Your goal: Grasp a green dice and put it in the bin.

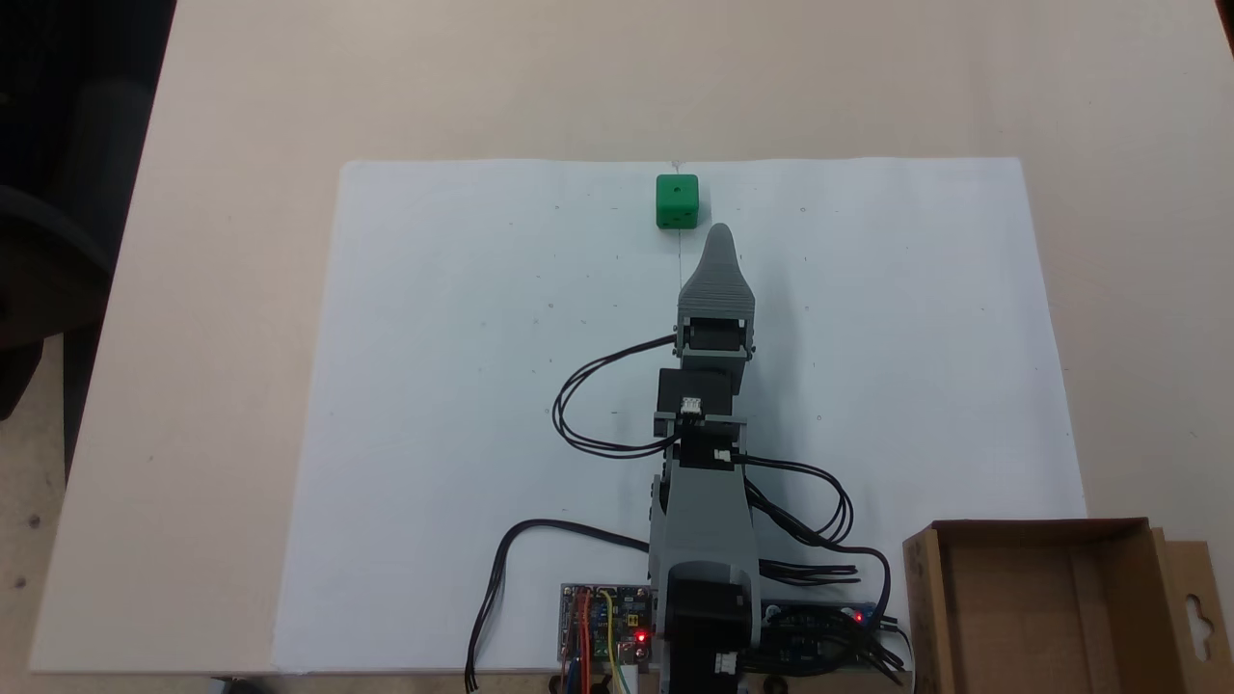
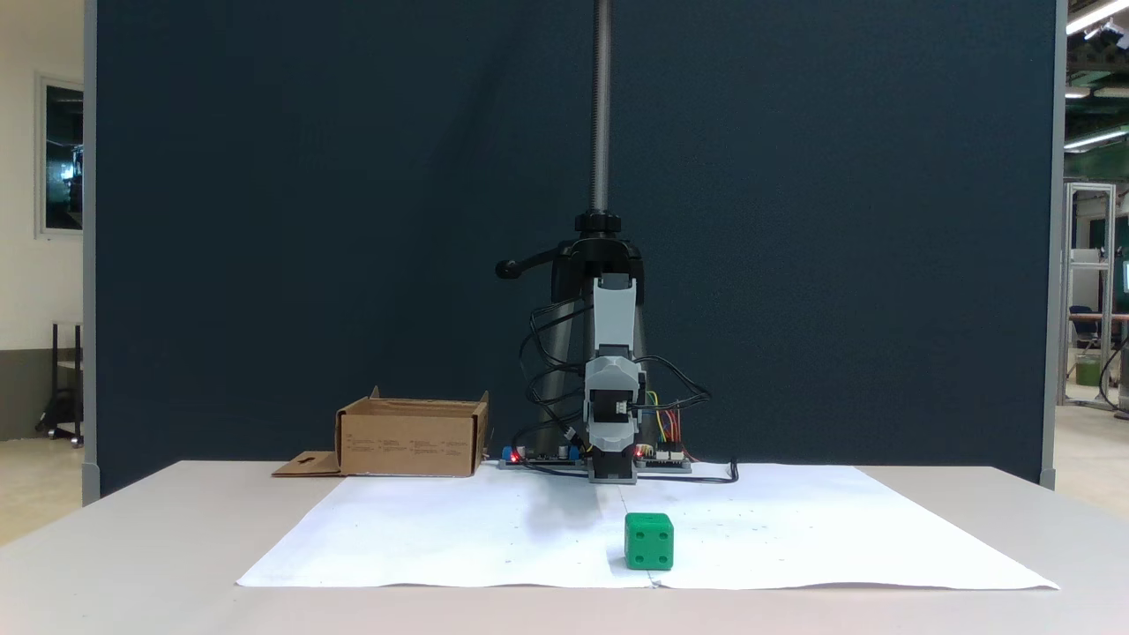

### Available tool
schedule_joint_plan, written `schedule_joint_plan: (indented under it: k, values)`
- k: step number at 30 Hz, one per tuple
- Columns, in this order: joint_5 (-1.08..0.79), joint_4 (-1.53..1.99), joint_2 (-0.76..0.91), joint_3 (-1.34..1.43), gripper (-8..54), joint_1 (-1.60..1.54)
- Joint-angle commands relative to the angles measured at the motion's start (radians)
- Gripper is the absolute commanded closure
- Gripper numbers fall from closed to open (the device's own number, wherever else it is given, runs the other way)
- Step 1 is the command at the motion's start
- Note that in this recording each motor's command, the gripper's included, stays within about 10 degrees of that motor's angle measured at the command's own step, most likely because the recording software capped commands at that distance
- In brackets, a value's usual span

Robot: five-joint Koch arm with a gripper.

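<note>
The green dice [image 1: 677, 201] [image 2: 649, 541] sits on a white paper sheet [image 1: 434, 386], near the sheet's edge farthest from the arm's base. In a fixed view from above, my gripper [image 1: 720, 233] points at the dice, its grey tip a short way from it and slightly to the right, not touching. Only one tapered jaw shows there, with the other behind it. The arm [image 2: 614, 370] faces the camera in the other fixed view. The bin [image 1: 1032, 528] [image 2: 410, 437], a brown cardboard box, stands beside the arm's base and holds nothing that I can see.
Circuit boards [image 1: 603, 622] with red lights and loops of black cable [image 1: 578, 405] lie around the base. The bin's flap [image 1: 1195, 607] with its keyhole cutout lies flat on the outer side. A metal pole [image 2: 601, 106] rises behind the arm, in front of a dark partition.
</note>
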Motion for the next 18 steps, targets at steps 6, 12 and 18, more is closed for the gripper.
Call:
schedule_joint_plan:
  k: [6,12,18]
  values:
    - [-0.069,-0.064,0.109,0.069,1.1,0.018]
    - [-0.069,-0.064,0.109,0.067,1.1,0.018]
    - [-0.069,-0.071,0.11,0.069,1.0,0.02]
